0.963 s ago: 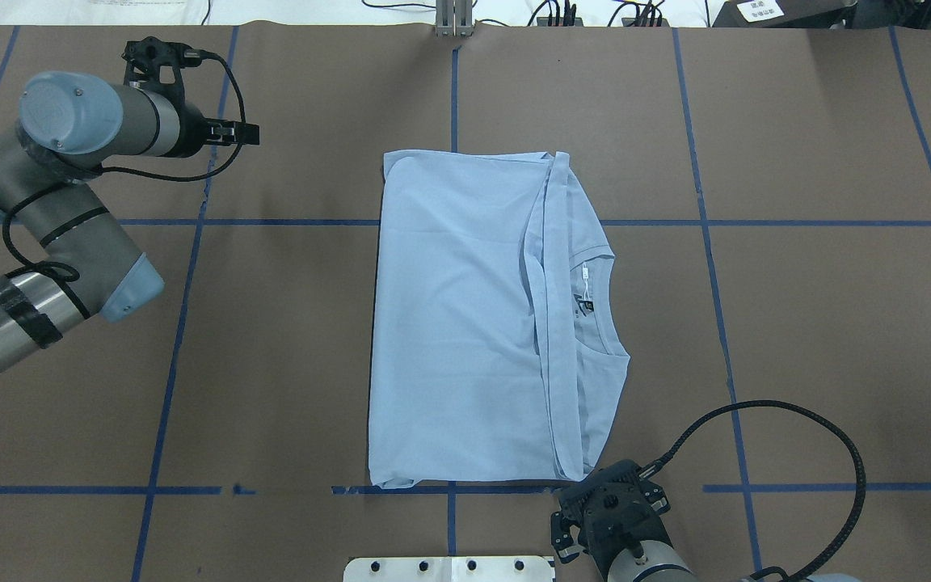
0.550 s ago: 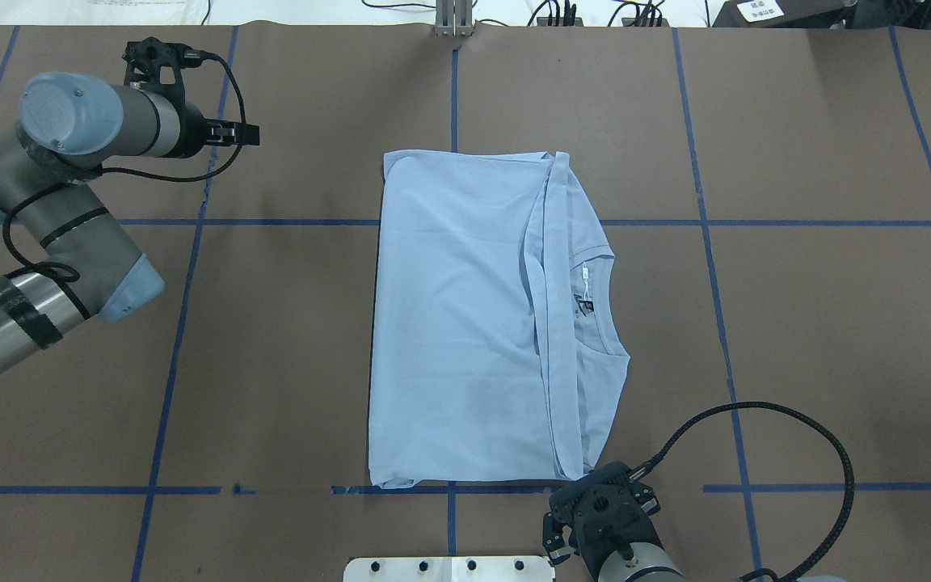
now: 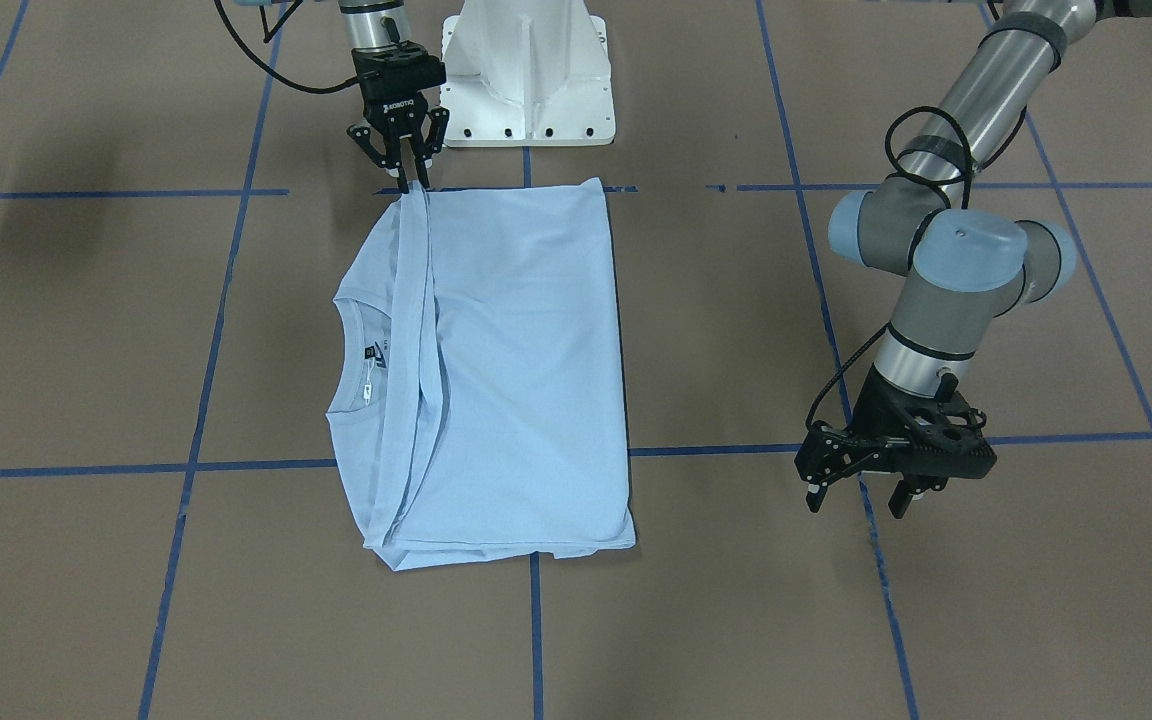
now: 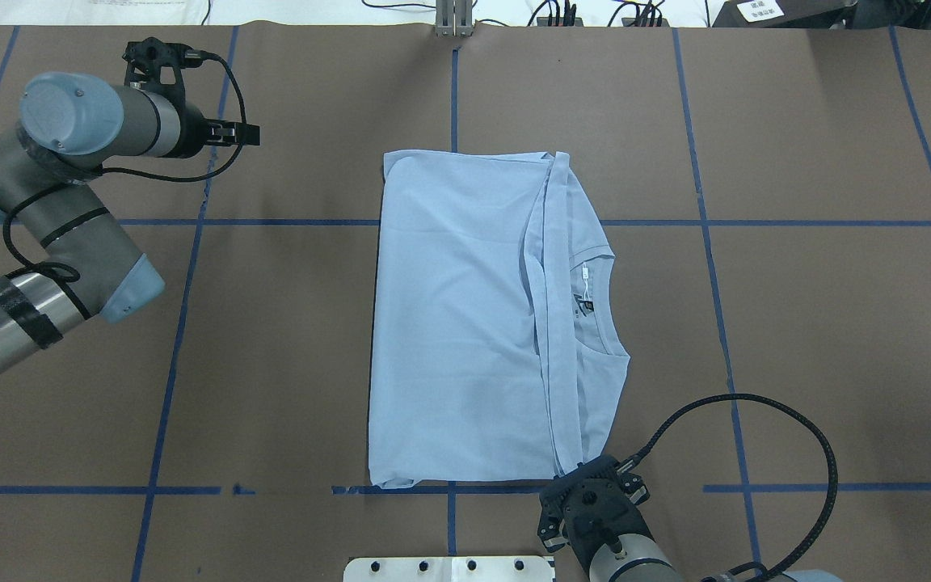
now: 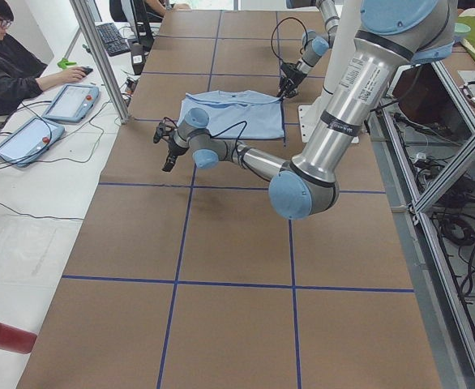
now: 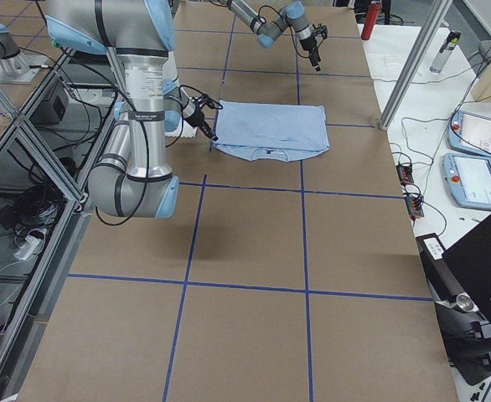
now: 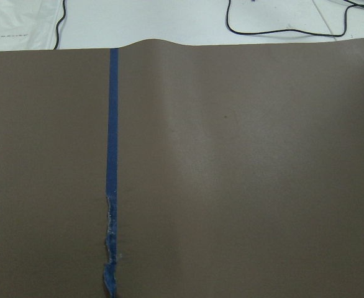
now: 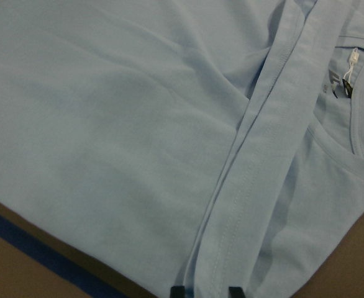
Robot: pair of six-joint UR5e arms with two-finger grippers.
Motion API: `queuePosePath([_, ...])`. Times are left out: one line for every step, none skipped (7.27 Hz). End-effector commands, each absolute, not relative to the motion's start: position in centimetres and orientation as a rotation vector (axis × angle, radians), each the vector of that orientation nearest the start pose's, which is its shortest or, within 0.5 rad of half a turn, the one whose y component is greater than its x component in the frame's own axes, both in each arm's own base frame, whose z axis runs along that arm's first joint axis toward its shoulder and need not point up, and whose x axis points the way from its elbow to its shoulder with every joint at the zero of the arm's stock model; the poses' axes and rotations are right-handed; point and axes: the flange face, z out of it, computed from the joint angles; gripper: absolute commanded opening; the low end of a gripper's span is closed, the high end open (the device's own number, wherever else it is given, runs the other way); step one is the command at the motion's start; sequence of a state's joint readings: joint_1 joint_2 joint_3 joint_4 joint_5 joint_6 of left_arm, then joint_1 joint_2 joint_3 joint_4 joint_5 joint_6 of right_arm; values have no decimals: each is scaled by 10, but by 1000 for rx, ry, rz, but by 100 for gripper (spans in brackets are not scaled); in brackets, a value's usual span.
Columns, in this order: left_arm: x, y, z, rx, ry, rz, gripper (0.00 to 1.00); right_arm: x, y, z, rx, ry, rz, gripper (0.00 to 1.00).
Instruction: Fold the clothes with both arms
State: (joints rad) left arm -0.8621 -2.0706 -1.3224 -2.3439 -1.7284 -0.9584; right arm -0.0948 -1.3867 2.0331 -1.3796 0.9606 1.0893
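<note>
Blue on brown
Light blue T-shirt (image 4: pixel 457 323), dark neck label (image 4: pixel 587 306), white tag (image 4: pixel 586 275); brown worktop (image 4: pixel 821 339), blue tape grid (image 4: pixel 756 223); silver-grey left arm (image 3: pixel 986 75), black left gripper (image 3: pixel 857 505).

Table (image 4: pixel 797 323): brown paper cover, slight ripple at far edge. Blue tape lines (image 4: pixel 705 162) form grid across it. Torn stretch of tape (image 7: pixel 110 248), ragged edge. T-shirt (image 4: pixel 457 323): light blue, flat at centre, folded to rough rectangle, collar and label exposed on one side, near edge along tape line. White base (image 3: pixel 528 70) stands at robot-side edge, near shirt, not touching.
</note>
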Motion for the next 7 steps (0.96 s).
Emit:
queuePosePath([379,-623,404,581,854,-146,100,-534,-142,323,726,-684,-281,14])
queuePosePath([379,-623,404,582,854,-145,100,-533,-144,322,728,-687,-275,0])
queuePosePath([379,-623,404,581,854,-146,100,-531,-147,319,729,-693,-267,0])
queuePosePath([379,-623,405,580,853,-147,100,-532,-155,304,738,-714,-243,0])
queuePosePath([379,-623,403,582,855,-146,100,-530,-158,302,734,-723,-224,0])
queuePosePath([379,-623,405,580,853,-147,100,-527,-159,307,724,-724,-201,0])
queuePosePath([379,-623,405,580,853,-147,100,-514,-160,318,680,-747,-99,0])
